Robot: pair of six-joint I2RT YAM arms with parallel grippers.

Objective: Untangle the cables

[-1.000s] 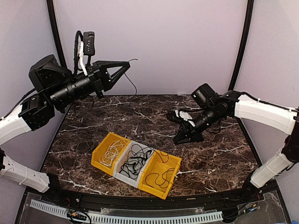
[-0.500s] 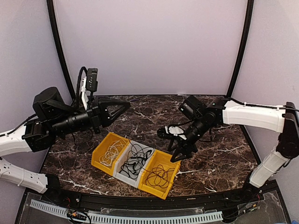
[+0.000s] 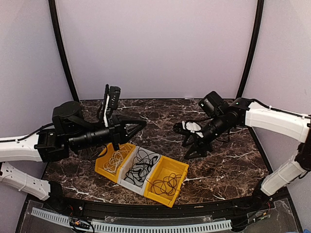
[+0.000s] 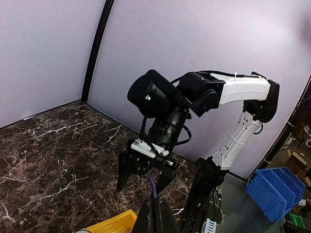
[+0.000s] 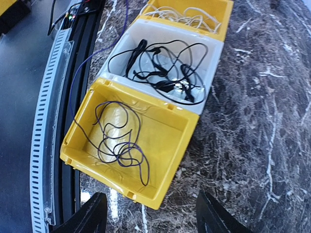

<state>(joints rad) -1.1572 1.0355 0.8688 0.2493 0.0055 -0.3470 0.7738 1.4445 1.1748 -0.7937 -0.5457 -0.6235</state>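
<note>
Three bins stand in a row. The right yellow bin (image 3: 183, 170) (image 5: 187, 128) holds a loose purple cable (image 3: 165, 183) (image 5: 119, 145). One strand of it rises out of the bin past the table's near edge. The white middle bin (image 5: 214, 46) holds black cables (image 3: 140, 166) (image 5: 163, 73), and the left yellow bin (image 3: 101, 160) holds white cables (image 3: 115, 159) (image 5: 187, 18). My left gripper (image 3: 142, 123) (image 4: 155, 213) hovers above the bins, shut on the purple cable's end (image 4: 153, 187). My right gripper (image 3: 190, 150) (image 5: 153, 223) (image 4: 143, 170) hangs open beside the right bin, with nothing between its fingers.
The dark marble table (image 3: 223, 165) ends at a slotted cable rail (image 3: 146, 226) (image 5: 46, 131) along the near edge. Curved black posts (image 3: 250, 43) frame the pale back wall. A blue bin (image 4: 274, 191) sits off the table behind the right arm.
My right gripper dipped over the right yellow bin, opened, dropped the purple cable into it and drew back. My left arm came down from high at the left toward the bins, still shut.
</note>
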